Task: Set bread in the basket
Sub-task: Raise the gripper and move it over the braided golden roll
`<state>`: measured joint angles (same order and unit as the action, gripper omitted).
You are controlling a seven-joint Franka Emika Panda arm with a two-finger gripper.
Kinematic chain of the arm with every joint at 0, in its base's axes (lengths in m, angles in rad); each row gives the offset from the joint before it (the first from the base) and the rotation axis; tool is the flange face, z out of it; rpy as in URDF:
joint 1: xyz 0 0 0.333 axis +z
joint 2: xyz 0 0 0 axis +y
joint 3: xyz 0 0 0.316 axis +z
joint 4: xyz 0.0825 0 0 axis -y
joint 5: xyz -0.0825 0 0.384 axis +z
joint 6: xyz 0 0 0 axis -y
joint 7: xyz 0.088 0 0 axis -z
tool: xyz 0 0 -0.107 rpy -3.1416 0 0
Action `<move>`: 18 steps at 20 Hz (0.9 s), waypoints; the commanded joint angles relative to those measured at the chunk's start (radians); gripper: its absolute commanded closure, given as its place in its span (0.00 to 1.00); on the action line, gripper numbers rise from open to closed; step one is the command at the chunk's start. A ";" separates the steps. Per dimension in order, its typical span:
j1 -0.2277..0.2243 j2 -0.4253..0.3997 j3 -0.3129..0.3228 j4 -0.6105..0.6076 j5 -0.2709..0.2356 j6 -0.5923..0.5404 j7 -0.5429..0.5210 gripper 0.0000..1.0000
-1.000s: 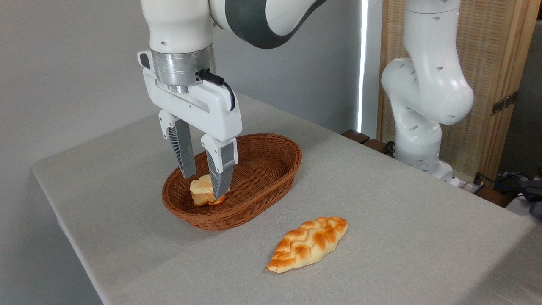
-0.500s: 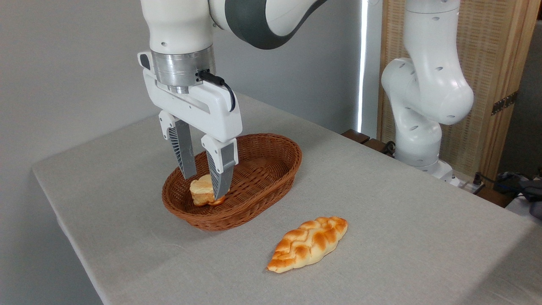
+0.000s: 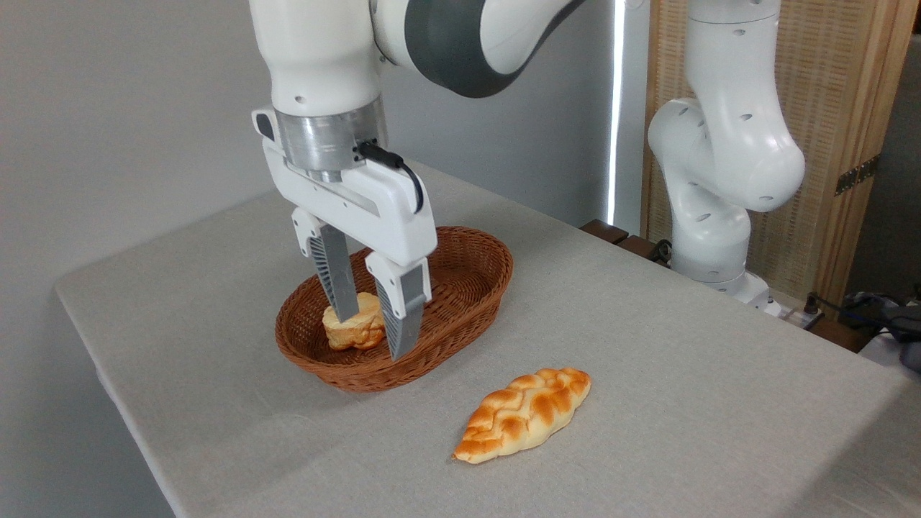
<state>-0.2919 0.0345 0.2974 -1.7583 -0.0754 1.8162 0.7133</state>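
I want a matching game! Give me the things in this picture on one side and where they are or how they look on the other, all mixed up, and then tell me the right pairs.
Things:
1. small bun
2. braided loaf
3. basket
4. gripper

Places or states:
A. lying on the bare tablecloth, outside the basket
B. open, hanging over the basket with nothing in it
C. sitting inside the basket near its left end
D. reddish-brown woven wicker, oval, standing on the table

Right pairs: 1-C, 2-A, 3-D, 4-B

Bun [image 3: 352,329] in basket [image 3: 460,252]; braided loaf [image 3: 524,414] before it, on table [image 3: 647,360].
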 commanded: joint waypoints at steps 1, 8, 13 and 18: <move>-0.007 0.001 0.034 -0.007 0.011 -0.020 0.101 0.00; -0.009 -0.044 0.103 -0.147 0.129 -0.005 0.317 0.00; -0.009 -0.074 0.135 -0.242 0.170 0.003 0.419 0.00; -0.012 -0.074 0.137 -0.314 0.172 0.006 0.423 0.00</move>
<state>-0.2899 -0.0112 0.4238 -2.0124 0.0790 1.8109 1.1245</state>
